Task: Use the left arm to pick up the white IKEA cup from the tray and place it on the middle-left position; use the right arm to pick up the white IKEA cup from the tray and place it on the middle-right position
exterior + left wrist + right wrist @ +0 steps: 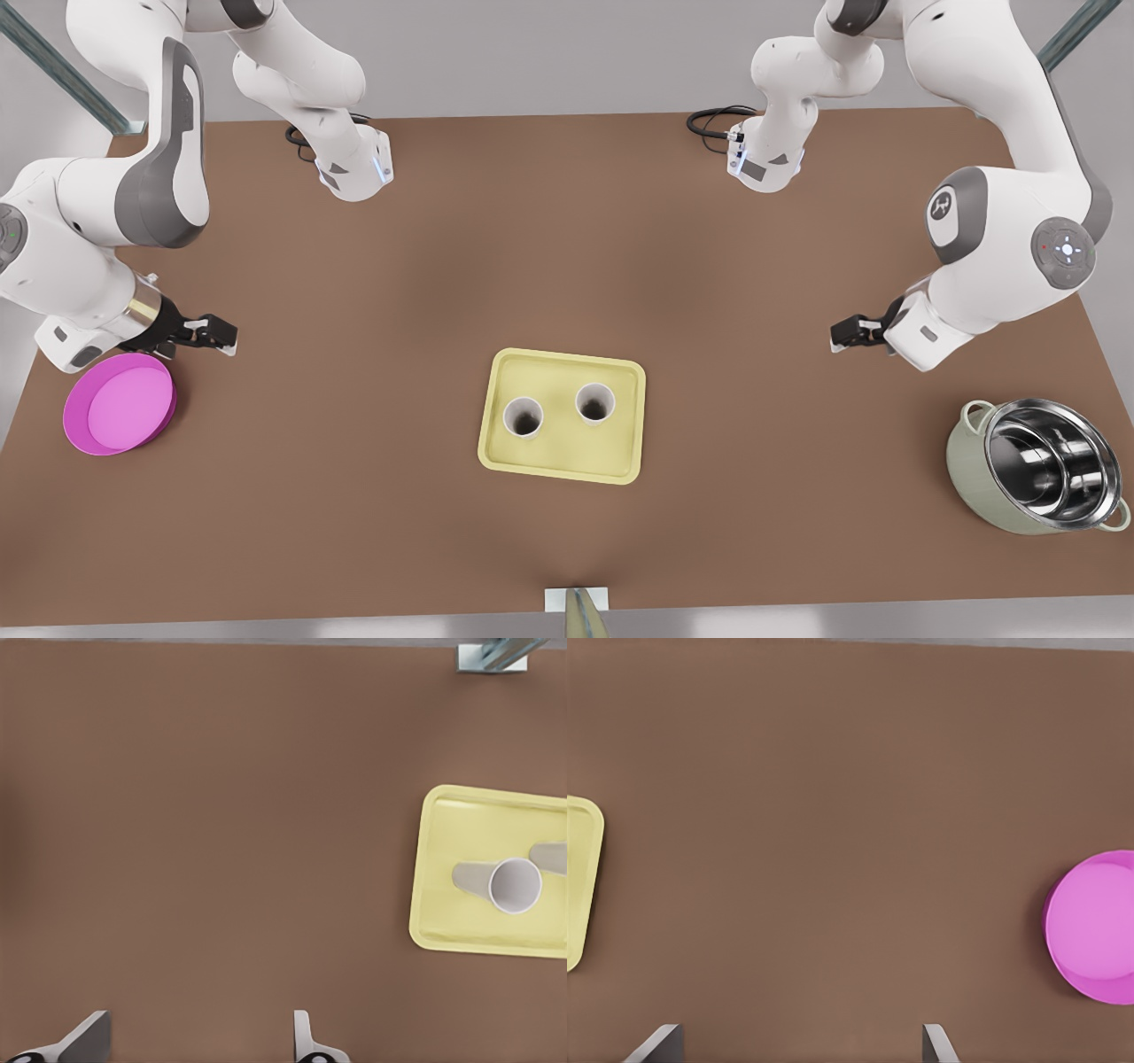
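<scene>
Two cups (523, 416) (594, 403) side by side in tray (567, 466), middle of bench (567, 221). Dish (119, 404) at frame's far left. Pot (1035, 465) at lower right.

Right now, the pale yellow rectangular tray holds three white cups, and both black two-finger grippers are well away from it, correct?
Not quite. The pale yellow rectangular tray holds two white cups, not three: one beside the other, as the front view shows. The rest stands: the left gripper and the right gripper are both open and well away from the tray.
</scene>
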Available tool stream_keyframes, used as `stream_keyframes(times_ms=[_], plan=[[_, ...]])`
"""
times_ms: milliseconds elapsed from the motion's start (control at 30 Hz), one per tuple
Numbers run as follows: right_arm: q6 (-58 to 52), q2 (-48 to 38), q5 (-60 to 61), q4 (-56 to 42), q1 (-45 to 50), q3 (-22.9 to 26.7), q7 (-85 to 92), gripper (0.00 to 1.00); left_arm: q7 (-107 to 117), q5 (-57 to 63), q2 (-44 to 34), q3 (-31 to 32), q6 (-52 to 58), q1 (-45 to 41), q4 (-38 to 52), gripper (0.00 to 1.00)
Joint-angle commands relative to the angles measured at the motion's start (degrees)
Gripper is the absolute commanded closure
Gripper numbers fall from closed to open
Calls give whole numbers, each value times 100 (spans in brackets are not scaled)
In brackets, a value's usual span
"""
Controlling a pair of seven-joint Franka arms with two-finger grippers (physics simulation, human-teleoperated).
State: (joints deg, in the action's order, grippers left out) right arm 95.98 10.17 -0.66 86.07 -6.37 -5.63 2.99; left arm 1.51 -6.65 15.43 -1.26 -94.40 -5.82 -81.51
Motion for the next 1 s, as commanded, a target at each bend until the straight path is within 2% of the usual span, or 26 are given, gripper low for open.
stream_keyframes(times_ms=[0, 100, 167, 300, 333, 433, 633, 667, 767, 967], plan=[[44, -6, 5, -3, -4, -8, 97, 0, 95, 15, -4, 3, -88, -7, -14, 0], [44, 3, 49, 6, 65, -8, 79, 0, 87, -3, -13, 3, -88, -7, 39, 0], [70, 380, 40, -3, 513, -17, -227, 0, -62, 349, -31, 12, -62, -157, -31, 0], [957, 1013, 49, -3, 1638, -96, -1177, 0, 358, 287, -31, 82, -17, -692, 13, 0], [1124, 1127, 49, -3, 1972, -96, -1536, 0, 385, 313, 135, 82, -61, -939, 13, 0], [1951, 1637, 49, -3, 2597, -96, -2654, 0, 350, 384, 602, 65, -633, -921, 4, 0], [3181, 2191, 435, -29, 2623, -272, -2672, 0, 377, 533, 655, 47, -633, -878, -49, 0], [3278, 2393, 435, -310, 2650, -289, -2681, 0, 306, 481, 655, 47, -624, -763, -49, 0], [3287, 2841, 435, -934, 2685, -377, -2681, 0, 359, 472, 646, 74, -624, -851, -5, 0], [3296, 3167, 435, -1198, 2852, -403, -2777, 0, 341, 445, 655, 74, -633, -842, -14, 0]])
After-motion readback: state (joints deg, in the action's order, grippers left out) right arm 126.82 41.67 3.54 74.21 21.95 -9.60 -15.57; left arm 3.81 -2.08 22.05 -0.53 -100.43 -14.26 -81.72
